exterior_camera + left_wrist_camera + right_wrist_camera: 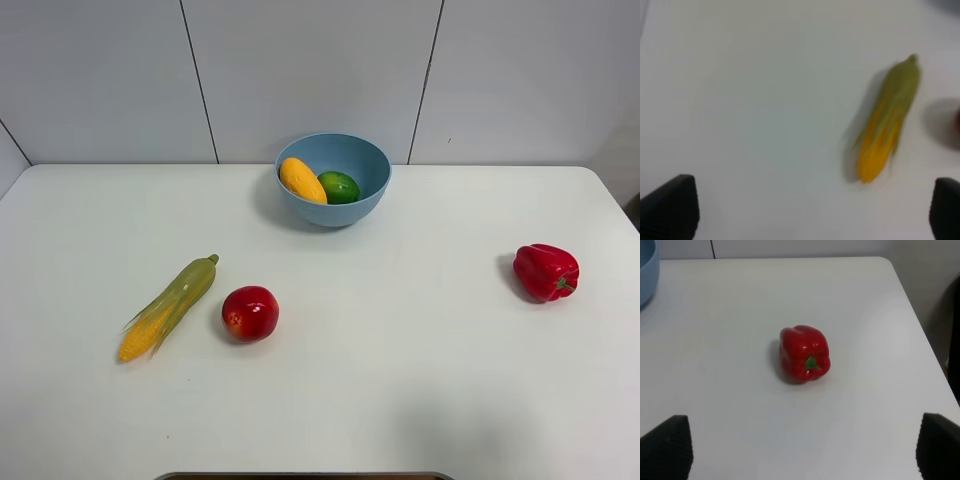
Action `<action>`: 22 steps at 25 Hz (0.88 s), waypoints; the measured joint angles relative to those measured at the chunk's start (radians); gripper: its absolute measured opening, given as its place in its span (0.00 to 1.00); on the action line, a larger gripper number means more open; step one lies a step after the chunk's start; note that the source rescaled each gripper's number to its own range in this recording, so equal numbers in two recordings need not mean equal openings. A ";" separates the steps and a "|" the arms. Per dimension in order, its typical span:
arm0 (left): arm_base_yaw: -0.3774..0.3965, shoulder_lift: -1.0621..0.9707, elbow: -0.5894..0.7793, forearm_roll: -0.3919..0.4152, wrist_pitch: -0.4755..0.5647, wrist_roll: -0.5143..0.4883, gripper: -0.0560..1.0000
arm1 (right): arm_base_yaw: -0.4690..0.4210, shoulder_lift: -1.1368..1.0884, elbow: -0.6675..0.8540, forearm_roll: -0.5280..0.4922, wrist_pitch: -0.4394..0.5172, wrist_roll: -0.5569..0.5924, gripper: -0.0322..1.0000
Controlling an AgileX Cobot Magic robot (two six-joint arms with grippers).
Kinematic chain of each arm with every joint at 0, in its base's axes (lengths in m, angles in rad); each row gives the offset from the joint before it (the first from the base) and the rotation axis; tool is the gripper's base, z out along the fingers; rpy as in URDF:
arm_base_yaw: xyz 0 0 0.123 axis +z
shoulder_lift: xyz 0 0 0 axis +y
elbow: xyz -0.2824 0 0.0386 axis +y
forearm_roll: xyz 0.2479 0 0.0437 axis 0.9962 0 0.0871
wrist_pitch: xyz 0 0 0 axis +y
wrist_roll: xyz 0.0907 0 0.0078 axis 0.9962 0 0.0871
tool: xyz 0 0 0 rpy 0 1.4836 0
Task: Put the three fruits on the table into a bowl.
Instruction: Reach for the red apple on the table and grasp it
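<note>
Exterior high: table (400,400) bears the bowl (340,215) near its far edge. Apple (250,313) lies on the table beside the corn (170,306), one fruit left. Mango (301,180) and lime (338,187) are in the bowl. Left gripper (807,207) and right gripper (802,447) are spread wide, empty.

We count one table (400,390) and one light-blue bowl (365,203). We list three fruits: one mango (301,180), one lime (339,187), one apple (250,313). We add one corn cob (170,305) and one bell pepper (545,271).
</note>
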 joint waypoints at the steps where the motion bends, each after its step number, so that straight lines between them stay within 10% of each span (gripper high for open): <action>1: 0.000 0.051 -0.035 -0.037 -0.005 0.049 0.87 | 0.000 0.000 0.000 0.000 0.000 0.000 1.00; 7: 0.000 0.324 -0.223 -0.202 0.035 0.298 0.87 | 0.000 0.000 0.000 0.000 0.000 0.000 1.00; 22: 0.000 0.717 -0.344 -0.372 0.047 0.494 0.87 | 0.000 0.000 0.000 0.000 0.000 0.000 1.00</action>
